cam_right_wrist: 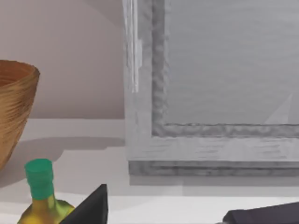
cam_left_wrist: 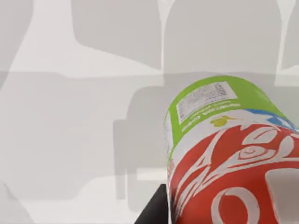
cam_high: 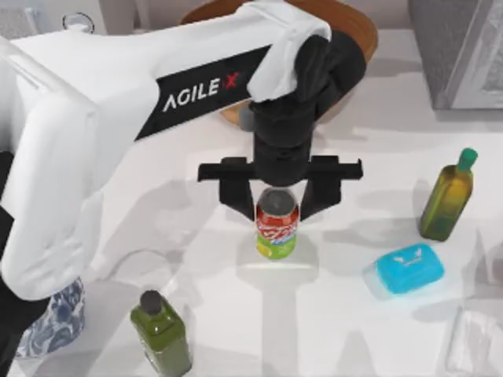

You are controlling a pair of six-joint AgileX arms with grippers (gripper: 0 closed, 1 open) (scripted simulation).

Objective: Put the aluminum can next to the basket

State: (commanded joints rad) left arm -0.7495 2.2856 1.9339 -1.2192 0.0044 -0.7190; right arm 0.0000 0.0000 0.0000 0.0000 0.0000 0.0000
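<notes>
Aluminum can (cam_high: 277, 228), red with lime-green base, upright between left gripper's (cam_high: 277, 206) spread fingers, apparently ungripped; light, thin-walled, slippery; clamp mid-body gently; woven wicker basket (cam_high: 357, 27) beyond.

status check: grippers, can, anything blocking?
Left gripper astride the aluminum can mid-table, jaws open. Can upright, short of the basket. Right arm parked. Path to basket looks clear.
</notes>
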